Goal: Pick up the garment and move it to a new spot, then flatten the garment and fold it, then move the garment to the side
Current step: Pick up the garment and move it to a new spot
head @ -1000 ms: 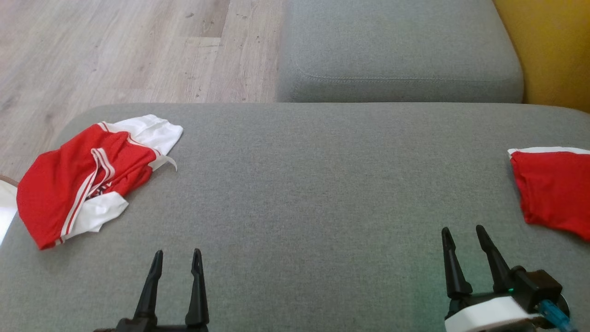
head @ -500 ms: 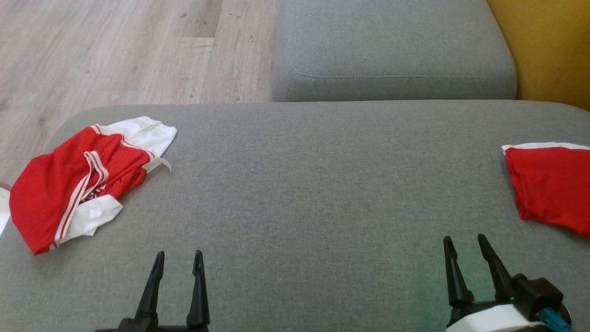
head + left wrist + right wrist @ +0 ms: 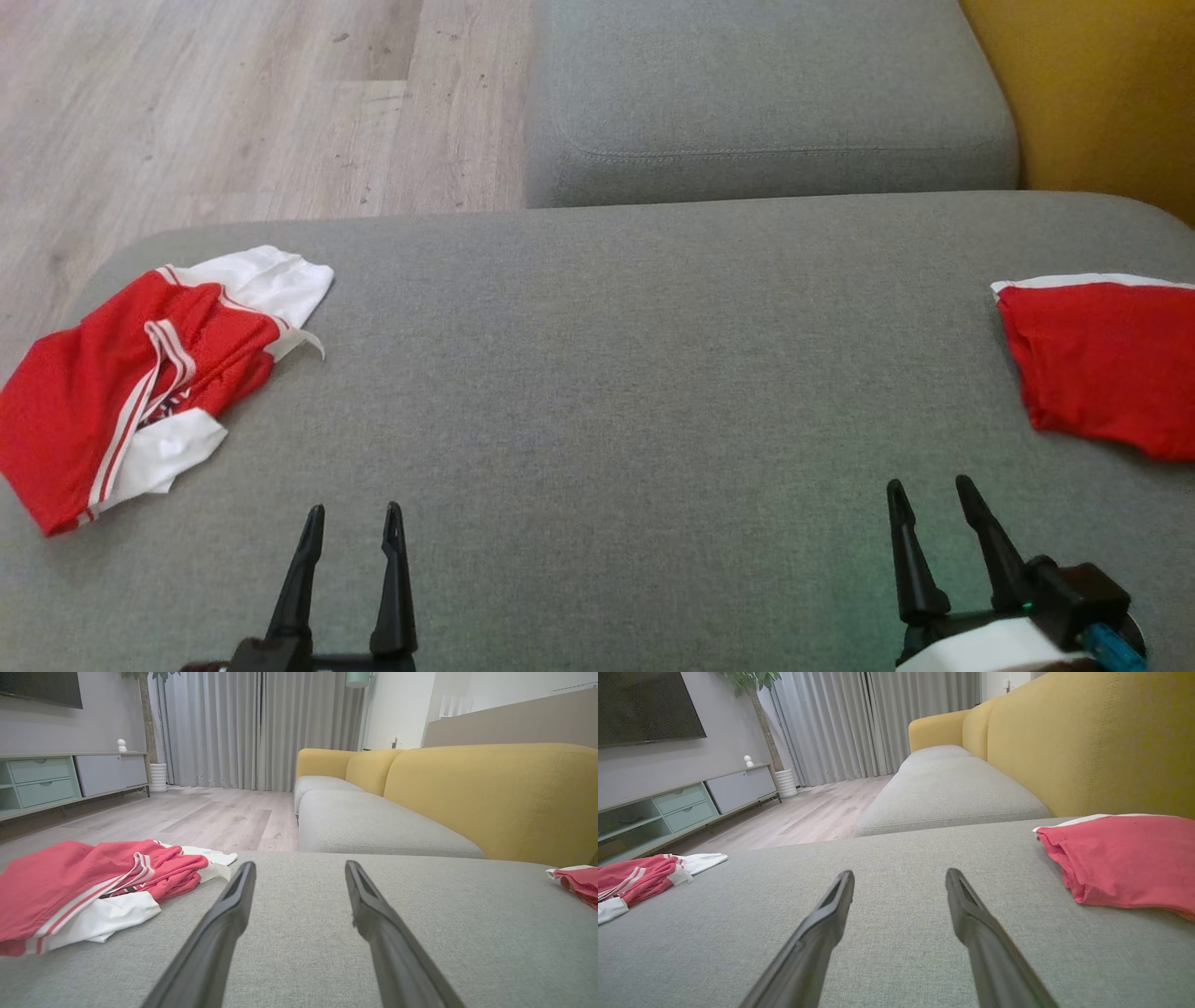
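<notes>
- Two red garments lie on the grey sofa cushion (image 3: 607, 373): a crumpled red-and-white garment (image 3: 140, 373) at its left end and a folded red piece (image 3: 1102, 364) at its right end.
- Step in hand, as judged: the pick-up, not yet begun; the crumpled garment lies untouched.
- Left gripper (image 3: 355, 509), fingers apart and empty, is the nearer; right gripper (image 3: 928, 482), fingers likewise apart, stands near the folded piece.
- Next move calls for a leftward reach and a pinch on a raised fold.

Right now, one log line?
left gripper open, empty | right gripper open, empty | crumpled garment far left | folded garment far right
</notes>
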Available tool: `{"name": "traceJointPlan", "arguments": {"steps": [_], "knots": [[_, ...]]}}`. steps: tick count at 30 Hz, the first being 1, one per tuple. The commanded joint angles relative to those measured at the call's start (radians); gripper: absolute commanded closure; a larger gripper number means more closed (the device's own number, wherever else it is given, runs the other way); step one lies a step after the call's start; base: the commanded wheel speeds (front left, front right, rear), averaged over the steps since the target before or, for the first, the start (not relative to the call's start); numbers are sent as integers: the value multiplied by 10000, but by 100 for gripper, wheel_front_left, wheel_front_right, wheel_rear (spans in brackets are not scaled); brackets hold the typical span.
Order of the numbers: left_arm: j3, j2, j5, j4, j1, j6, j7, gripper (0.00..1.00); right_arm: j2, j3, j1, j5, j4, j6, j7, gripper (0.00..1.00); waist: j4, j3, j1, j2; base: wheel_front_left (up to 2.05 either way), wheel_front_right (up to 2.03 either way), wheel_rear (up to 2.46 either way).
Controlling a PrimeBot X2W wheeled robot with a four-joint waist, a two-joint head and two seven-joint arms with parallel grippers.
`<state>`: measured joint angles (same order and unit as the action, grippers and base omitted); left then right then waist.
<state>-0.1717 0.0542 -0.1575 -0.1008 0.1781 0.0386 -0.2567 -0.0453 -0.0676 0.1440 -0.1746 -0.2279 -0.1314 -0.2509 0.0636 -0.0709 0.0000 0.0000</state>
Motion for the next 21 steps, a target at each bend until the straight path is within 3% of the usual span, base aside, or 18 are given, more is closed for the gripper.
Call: {"name": "traceJointPlan", "arguments": {"steps": [1,6,10,21], "knots": [[353,-40,67,279,-559,-17,-51,0,-50,-269,-225,76,309,7,-108,0,-8,-1,0,0,0,0,0],[279,-40,65,256,-605,-26,-51,0,-49,-312,-148,106,340,7,-108,0,175,9,0,0,0,0,0],[245,-40,75,265,-697,-14,-51,0,-49,-375,-103,106,376,7,-108,0,799,36,0,0,0,0,0],[478,-40,97,391,-576,46,-51,0,-49,-609,-77,-35,408,7,-109,0,3823,309,0,0,0,0,0]]}}
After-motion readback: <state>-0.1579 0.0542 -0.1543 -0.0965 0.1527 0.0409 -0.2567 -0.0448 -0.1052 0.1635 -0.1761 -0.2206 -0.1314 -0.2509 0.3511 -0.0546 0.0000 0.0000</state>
